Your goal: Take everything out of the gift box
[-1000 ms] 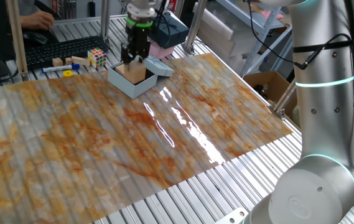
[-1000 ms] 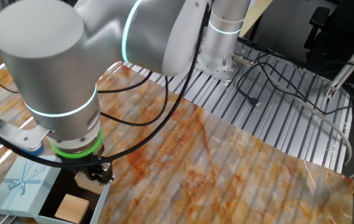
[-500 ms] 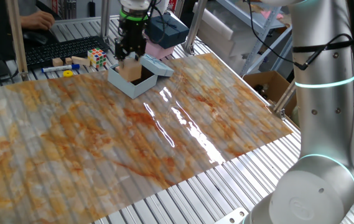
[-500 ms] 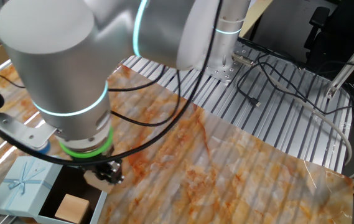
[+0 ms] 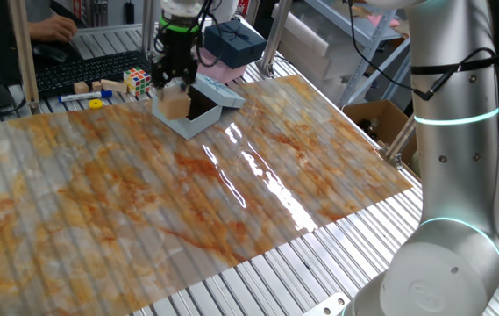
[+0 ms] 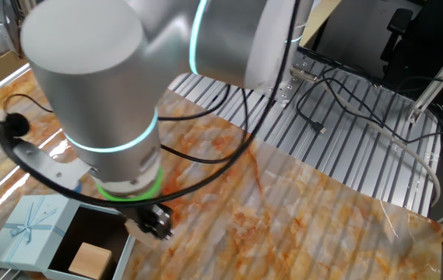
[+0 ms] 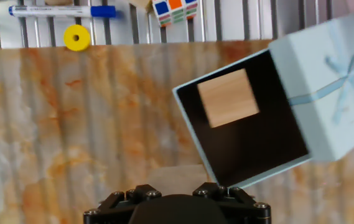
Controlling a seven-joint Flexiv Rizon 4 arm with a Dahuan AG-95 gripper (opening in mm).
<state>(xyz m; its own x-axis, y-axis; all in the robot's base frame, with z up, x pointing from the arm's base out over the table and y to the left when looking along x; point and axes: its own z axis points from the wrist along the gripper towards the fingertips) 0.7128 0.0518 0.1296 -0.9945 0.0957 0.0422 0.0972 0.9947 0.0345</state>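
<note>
One wooden block (image 7: 228,98) lies on the dark floor of the gift box (image 7: 245,149), toward the corner farthest from the lid (image 7: 332,87), with bare floor around it on the other sides. The box sits open near the far edge of the marbled mat (image 5: 231,193), lid folded back beside it. The gripper (image 5: 173,81) hangs above the box's outer edge, clamped on a second wooden block (image 5: 173,103) that is clear of the box rim. Beyond the mat edge lie a Rubik's cube (image 7: 173,9), a yellow ring (image 7: 76,38) and a marker (image 7: 61,10). Wide open mat stretches toward the near side.
</note>
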